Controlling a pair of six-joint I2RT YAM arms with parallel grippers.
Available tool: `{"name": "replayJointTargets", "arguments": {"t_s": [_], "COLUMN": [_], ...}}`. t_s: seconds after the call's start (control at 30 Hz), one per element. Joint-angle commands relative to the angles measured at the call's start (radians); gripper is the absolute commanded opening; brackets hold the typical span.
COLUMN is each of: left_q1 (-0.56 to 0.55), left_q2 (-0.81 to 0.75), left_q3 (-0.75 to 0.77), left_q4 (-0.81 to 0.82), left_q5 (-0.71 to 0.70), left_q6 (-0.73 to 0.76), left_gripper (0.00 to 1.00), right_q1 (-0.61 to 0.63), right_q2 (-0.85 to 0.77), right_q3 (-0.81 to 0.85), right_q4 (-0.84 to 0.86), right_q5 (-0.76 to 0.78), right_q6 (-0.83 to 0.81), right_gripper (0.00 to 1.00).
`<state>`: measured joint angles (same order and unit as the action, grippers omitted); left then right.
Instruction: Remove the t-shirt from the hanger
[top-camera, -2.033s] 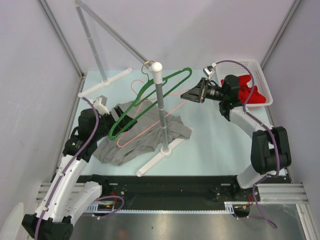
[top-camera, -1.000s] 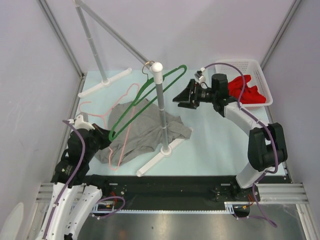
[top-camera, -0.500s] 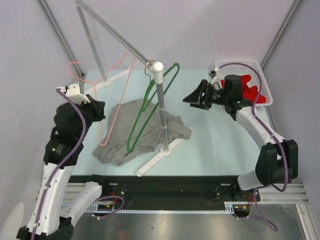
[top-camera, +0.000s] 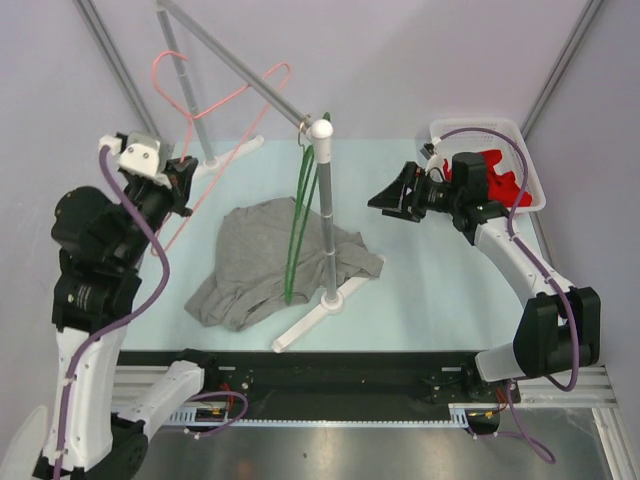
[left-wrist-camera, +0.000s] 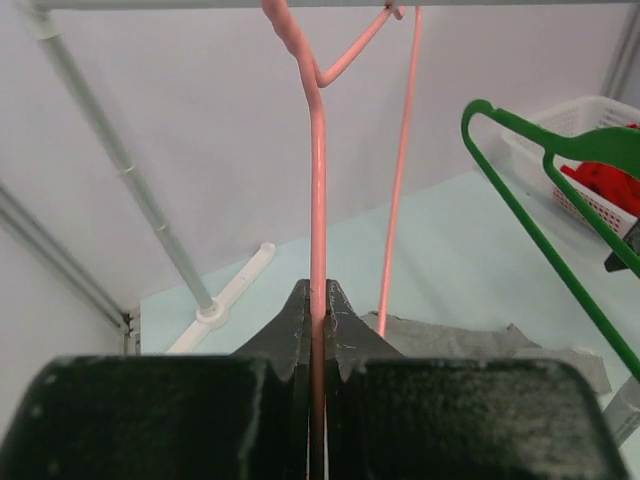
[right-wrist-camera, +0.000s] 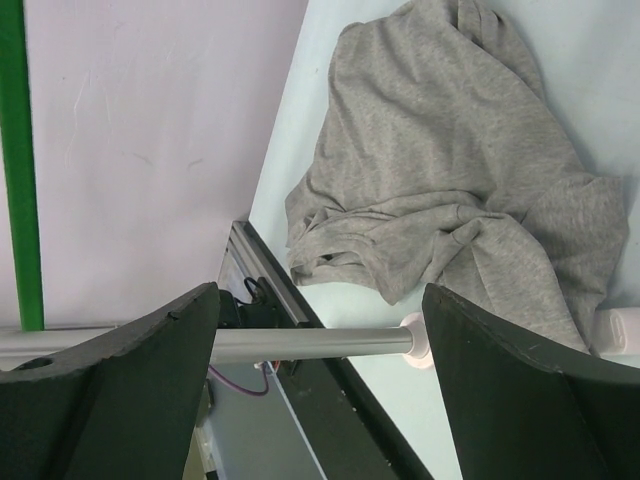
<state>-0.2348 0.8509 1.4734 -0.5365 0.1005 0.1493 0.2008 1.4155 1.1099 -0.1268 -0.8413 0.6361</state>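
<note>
The grey t-shirt (top-camera: 270, 262) lies crumpled on the table beside the rack post, off any hanger; it also shows in the wrist views (left-wrist-camera: 470, 340) (right-wrist-camera: 450, 180). My left gripper (top-camera: 182, 178) (left-wrist-camera: 317, 295) is raised at the left, shut on the wire of the bare pink hanger (top-camera: 205, 190) (left-wrist-camera: 317, 180), whose top reaches up to the sloping rail (top-camera: 230, 65). My right gripper (top-camera: 385, 195) (right-wrist-camera: 320, 290) hovers open to the right of the post, holding nothing.
A green hanger (top-camera: 297, 230) (left-wrist-camera: 560, 270) (right-wrist-camera: 15, 150) hangs edge-on from the rail next to the upright post (top-camera: 322, 210). A white basket (top-camera: 525, 150) with red cloth stands at the back right. The rack's white feet (top-camera: 310, 320) lie on the table.
My left arm has lifted the pink hanger up and back toward the rail. The green hanger has swung edge-on. My right gripper has barely moved.
</note>
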Motion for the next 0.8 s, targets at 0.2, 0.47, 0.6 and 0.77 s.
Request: {"name": "replayJointTargets", "arguments": {"t_s": [0.2,0.47,0.6,0.77], "left_q1": [-0.063,-0.124,-0.188,-0.268], "left_q2": [0.155,0.109,0.097,0.103], "left_q3": [0.116,0.01,-0.042,-0.058], "left_q4": [-0.059,-0.002,0.026,0.01], "left_q5": [0.237,0.251,0.217,0.143], "left_q6": [0.098,0.076,0.041,0.039], "left_gripper": [0.0,0.0,0.0,0.0], "right_q1": [-0.012,-0.015,-0.015,-0.015], "right_q2": [-0.047,-0.052,-0.061,-0.073], "right_q3": [-0.018,-0.036,-0.041,-0.05], "right_q4": [0.007,0.015,0.024,0.026], "right_q5": [-0.002,-0.002,-0.002,-0.001], "right_q6": [-0.003,0.0,0.01,0.008], "right_gripper": [0.87,0.88,0.88,0.88]}}
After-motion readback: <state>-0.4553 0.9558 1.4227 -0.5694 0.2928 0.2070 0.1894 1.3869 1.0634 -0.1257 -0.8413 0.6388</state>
